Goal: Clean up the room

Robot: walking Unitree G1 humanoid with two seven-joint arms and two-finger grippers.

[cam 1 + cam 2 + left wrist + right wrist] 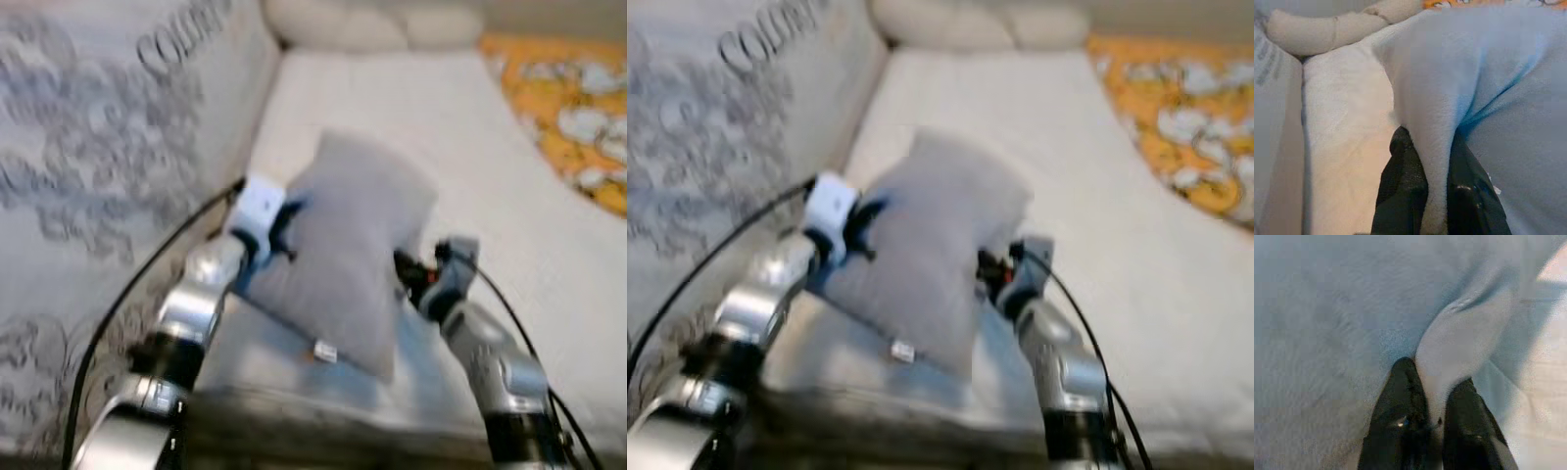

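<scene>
My left gripper and right gripper each have jaws pinched on a fold of the soft grey fabric cushion. It hangs between them, above the cream bed mattress, beside the patterned backrest.

Partial print "COL…" on patterned backrest; rest blurred, unreadable.
</scene>
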